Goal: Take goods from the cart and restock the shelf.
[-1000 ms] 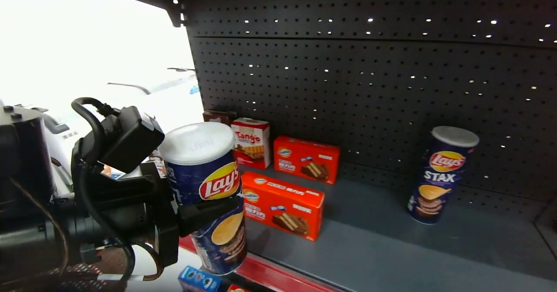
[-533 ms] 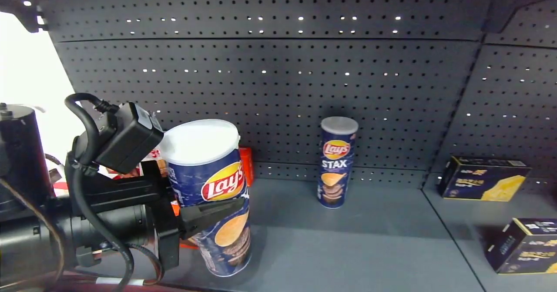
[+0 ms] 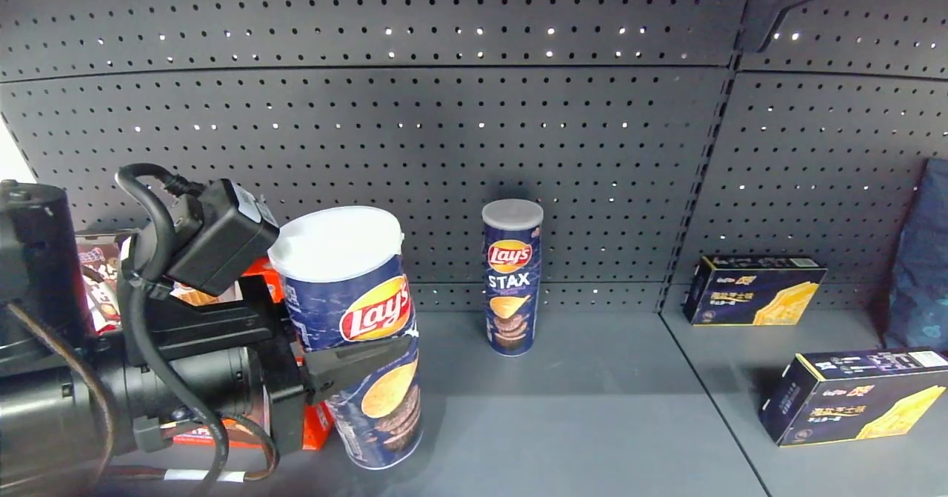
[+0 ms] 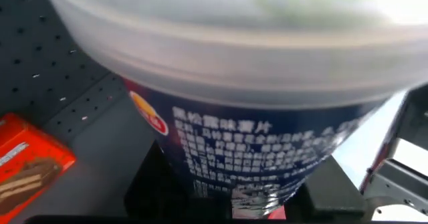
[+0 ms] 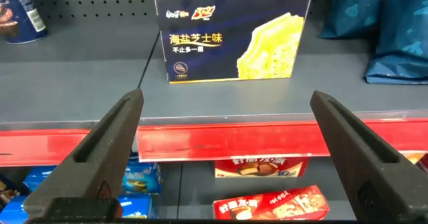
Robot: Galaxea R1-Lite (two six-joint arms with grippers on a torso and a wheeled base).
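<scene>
Head view: we see the left gripper (image 3: 344, 338), fingers (image 3: 355, 360) clamped round a chip can (image 3: 355, 289), upright at the near left of the shelf (image 3: 578, 408); a second can (image 3: 511, 275) stands farther back. The right gripper (image 5: 226, 100) has fingers (image 5: 100, 157) spread wide before a dark box (image 5: 227, 37).

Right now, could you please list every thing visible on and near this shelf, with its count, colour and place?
held chips can: one, dark blue with white lid, front left of the shelf, in the left tool
standing chips can: one, dark blue with grey lid, against the back panel
snack boxes: two, dark blue and yellow, right bay
orange boxes: two, partly hidden, far left
bags: two, blue, far right
shelf: one, grey
left tool: one, black, shut on the held chips can
right tool: one, black, open, facing the shelf's front edge
</scene>
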